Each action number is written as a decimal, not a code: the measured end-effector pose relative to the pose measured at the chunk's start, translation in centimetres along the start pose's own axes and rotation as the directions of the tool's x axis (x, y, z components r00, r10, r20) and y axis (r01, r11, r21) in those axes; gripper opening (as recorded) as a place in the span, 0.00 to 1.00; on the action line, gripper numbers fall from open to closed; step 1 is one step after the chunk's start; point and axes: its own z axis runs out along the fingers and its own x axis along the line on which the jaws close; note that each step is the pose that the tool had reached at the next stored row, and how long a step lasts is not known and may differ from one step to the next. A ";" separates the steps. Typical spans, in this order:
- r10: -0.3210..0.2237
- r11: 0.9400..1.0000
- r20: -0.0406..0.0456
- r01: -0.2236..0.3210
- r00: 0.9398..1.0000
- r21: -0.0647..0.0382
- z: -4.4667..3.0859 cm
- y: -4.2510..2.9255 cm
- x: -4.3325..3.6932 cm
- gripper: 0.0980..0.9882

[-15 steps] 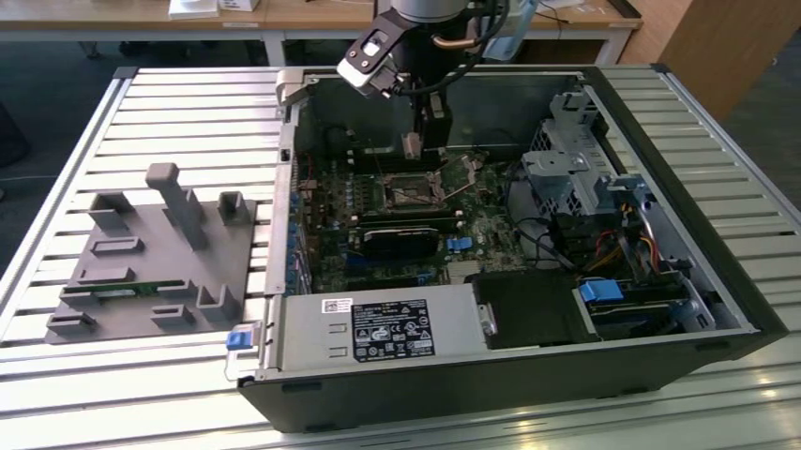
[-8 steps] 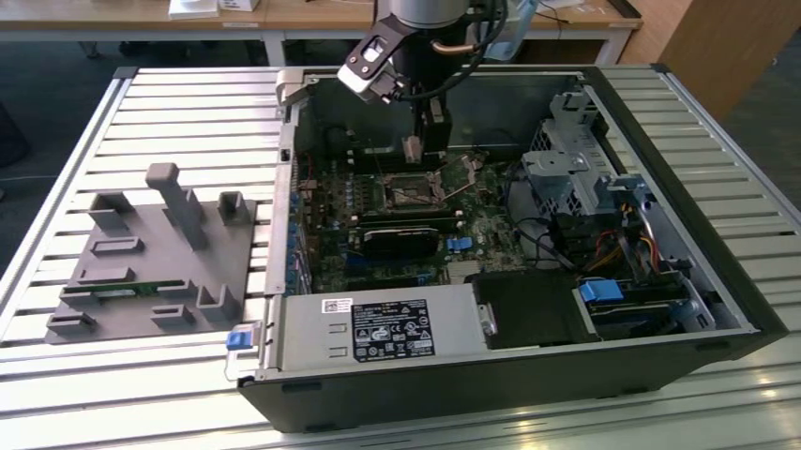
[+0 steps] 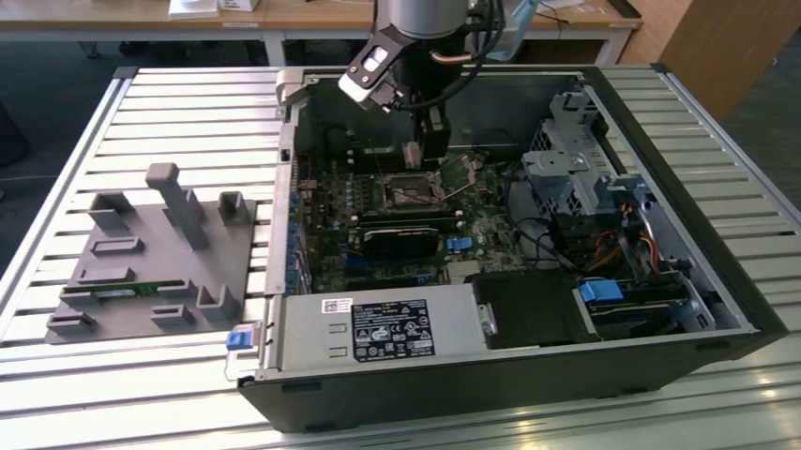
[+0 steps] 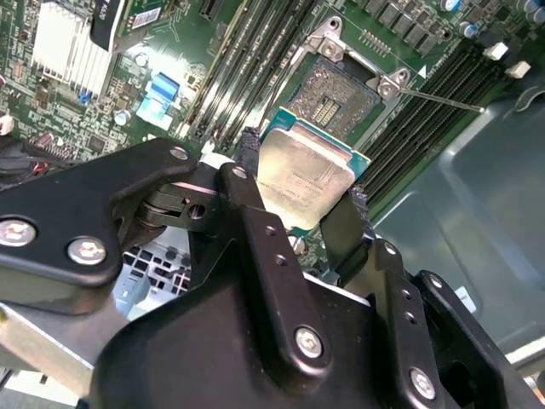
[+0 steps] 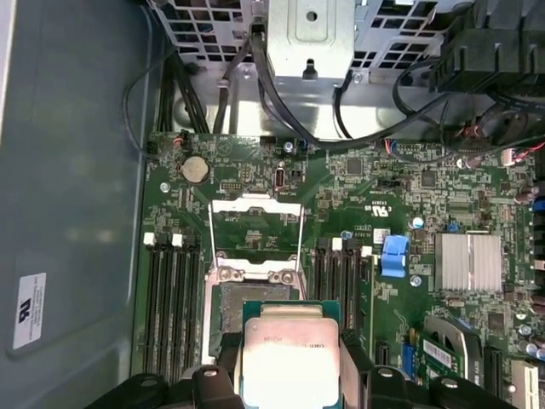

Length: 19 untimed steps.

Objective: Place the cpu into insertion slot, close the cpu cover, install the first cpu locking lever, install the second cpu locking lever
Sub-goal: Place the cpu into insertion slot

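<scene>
The claw (image 4: 302, 192) is closed on the chip (image 4: 306, 166). Its two black fingers (image 4: 247, 166) press against opposite edges of the chip, and the chip's dull metal top faces the second wrist view's camera. The chip sits right between the fingertips and sticks out past them toward the board.

The socket (image 4: 341, 89) is uncovered, with its field of contacts showing, and the chip is not seated in it. In the first wrist view the chip (image 5: 291, 349) covers much of the socket (image 5: 223, 311), while only the socket's far part and left side stay in plain sight. The cover (image 5: 255, 199) is flipped open and lies back on the far side of the socket, with green board showing through its square window.

In the exterior view the arm reaches down into the open computer case (image 3: 701, 309), and the claw (image 3: 432, 150) hangs above the board, close to the socket (image 3: 410, 187). A grey holder tray (image 3: 150, 253) sits on the slatted table (image 3: 75, 375), toward the exterior view's left of the case.
</scene>
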 end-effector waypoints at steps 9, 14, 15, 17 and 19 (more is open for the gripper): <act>0.000 1.000 0.000 0.000 1.000 0.000 0.97 -0.09 -0.01 0.50; 0.000 1.000 0.000 0.000 1.000 0.000 1.24 -0.11 -0.02 0.50; 0.000 1.000 0.000 0.000 1.000 0.000 1.28 -0.12 -0.02 0.50; 0.000 1.000 0.000 0.000 1.000 0.000 1.35 -0.12 -0.01 0.50; 0.000 1.000 0.000 0.000 1.000 0.000 1.51 -0.14 -0.01 0.50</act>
